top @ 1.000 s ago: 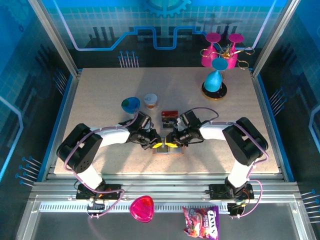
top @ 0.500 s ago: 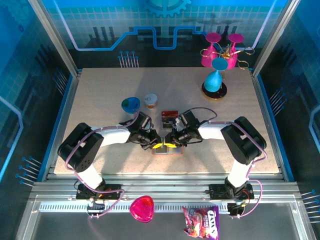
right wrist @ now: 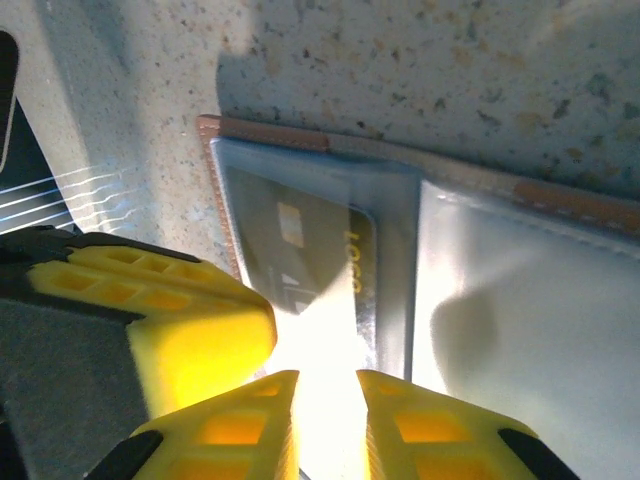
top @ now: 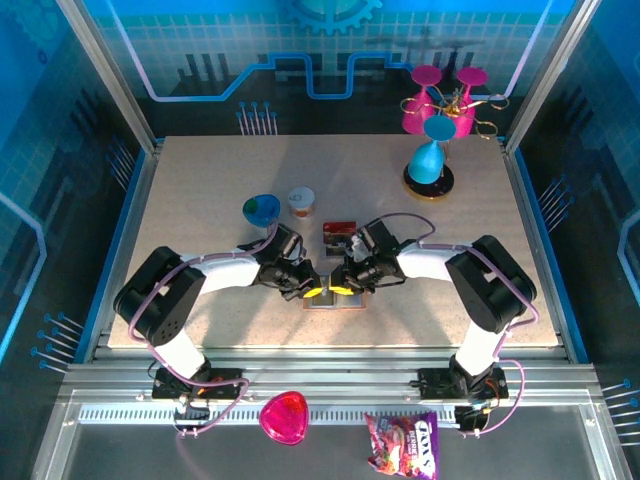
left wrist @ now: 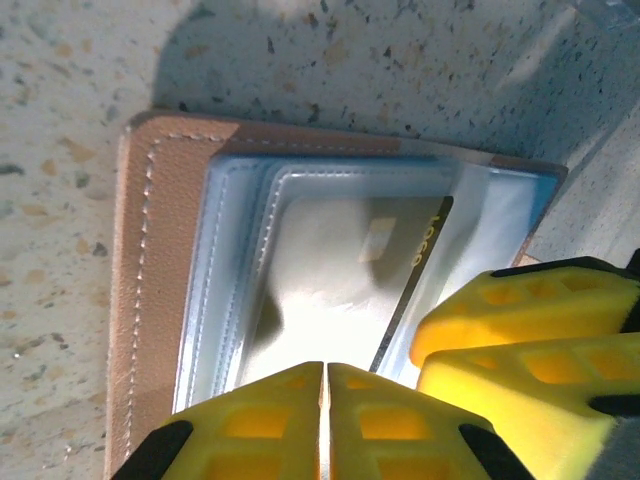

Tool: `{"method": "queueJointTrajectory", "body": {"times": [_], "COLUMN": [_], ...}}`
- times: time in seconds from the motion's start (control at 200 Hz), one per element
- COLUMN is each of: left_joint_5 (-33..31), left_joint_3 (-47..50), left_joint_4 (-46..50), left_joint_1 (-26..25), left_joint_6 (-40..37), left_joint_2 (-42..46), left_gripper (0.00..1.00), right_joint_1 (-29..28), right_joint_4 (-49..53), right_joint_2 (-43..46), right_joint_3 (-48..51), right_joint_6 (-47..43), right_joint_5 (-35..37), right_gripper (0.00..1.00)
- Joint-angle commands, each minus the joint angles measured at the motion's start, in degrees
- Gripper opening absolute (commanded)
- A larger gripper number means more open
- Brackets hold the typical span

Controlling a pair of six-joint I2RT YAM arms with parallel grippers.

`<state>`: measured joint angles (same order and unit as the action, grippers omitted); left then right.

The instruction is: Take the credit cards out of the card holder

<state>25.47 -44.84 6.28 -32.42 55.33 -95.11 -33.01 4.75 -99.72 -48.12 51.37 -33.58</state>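
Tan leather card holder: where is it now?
Top view: tan leather card holder lies open at front centre of the speckled table, between left gripper and right gripper.

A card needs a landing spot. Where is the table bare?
Bare: the far left corner behind the teal bowl, and the stretch between the small cup and the blue cone. Crowded: the middle, around the card holder and the dark card.

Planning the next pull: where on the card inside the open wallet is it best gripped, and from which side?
Probably the card by its logo end, coming from the fold side of the wallet: it lies flat in a clear sleeve seamed toward the stitched outer edge, so only that end looks reachable. Pinch its flat faces.
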Motion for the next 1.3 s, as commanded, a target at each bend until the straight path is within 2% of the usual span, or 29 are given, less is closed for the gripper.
{"method": "queueJointTrajectory", "body": {"times": [0.0, 0.605, 0.875, 1.296], "left_joint_5": [-1.45, -0.60, -0.60, -0.65], "left_joint_3": [-1.40, -0.69, -0.77, -0.42], "left_joint_4": [2.60, 1.42, 1.57, 1.25], "left_joint_1": [-0.18, -0.04, -0.05, -0.06], "left_joint_6": [-1.63, -1.57, -1.54, -1.45], "left_joint_2": [1.55, -0.35, -0.34, -0.34], "left_gripper": [0.09, 0.07, 0.07, 0.07], "right_joint_1": [-0.65, -1.35, -1.53, -1.53], "right_joint_4": [1.92, -0.01, 4.31, 9.60], "right_joint_2": [1.94, -2.98, -2.74, 0.14], "right_joint_3": [-1.75, -1.95, -3.69, -6.16], "right_joint_6": [-0.91, -0.65, -2.85, -5.08], "right_joint_5": [0.37, -1.36, 1.17, 4.61], "right_gripper": [0.20, 0.20, 0.28, 0.29]}}
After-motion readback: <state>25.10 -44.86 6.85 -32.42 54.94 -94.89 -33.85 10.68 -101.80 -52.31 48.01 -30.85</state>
